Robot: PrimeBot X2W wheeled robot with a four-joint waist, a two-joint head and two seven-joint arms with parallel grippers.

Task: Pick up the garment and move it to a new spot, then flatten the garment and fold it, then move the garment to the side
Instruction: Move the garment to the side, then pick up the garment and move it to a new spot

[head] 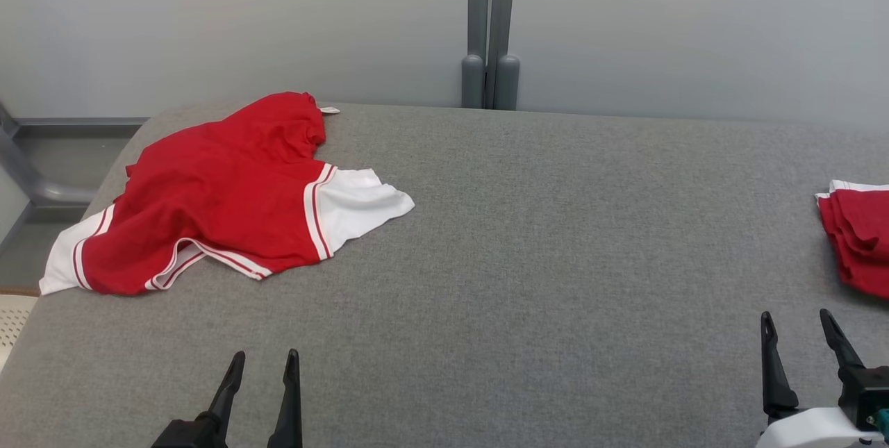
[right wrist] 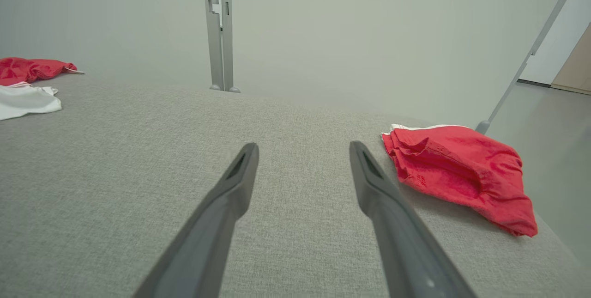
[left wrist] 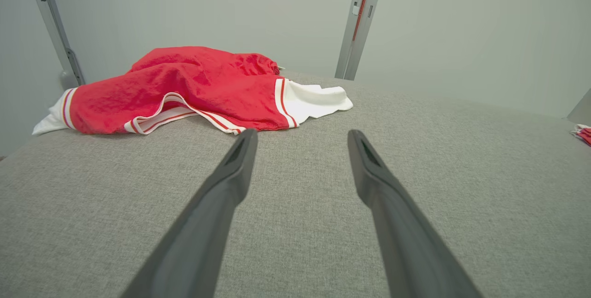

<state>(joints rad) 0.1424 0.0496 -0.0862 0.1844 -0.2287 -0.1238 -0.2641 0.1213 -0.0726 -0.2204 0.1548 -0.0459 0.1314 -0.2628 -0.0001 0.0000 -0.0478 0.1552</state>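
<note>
A crumpled red garment [head: 215, 191] with white sleeves and striped trim lies at the far left of the grey table [head: 528, 239]. The left wrist view has the garment [left wrist: 198, 88] ahead and to the left of the fingers. My left gripper [head: 266, 361] stands open near the table's front edge, well short of the garment, with nothing between its fingers. At the lower right my right gripper [head: 799, 321] is open and empty too. In the left wrist view the left gripper [left wrist: 302, 135] hovers over bare fabric; in the right wrist view the right gripper [right wrist: 304, 148] does the same.
A second red garment [head: 858, 239] [right wrist: 457, 173], folded, lies at the table's right edge, just right of my right fingers. A grey post [head: 490, 31] stands against the pale wall behind the table. The floor drops away past the left edge [head: 42, 191].
</note>
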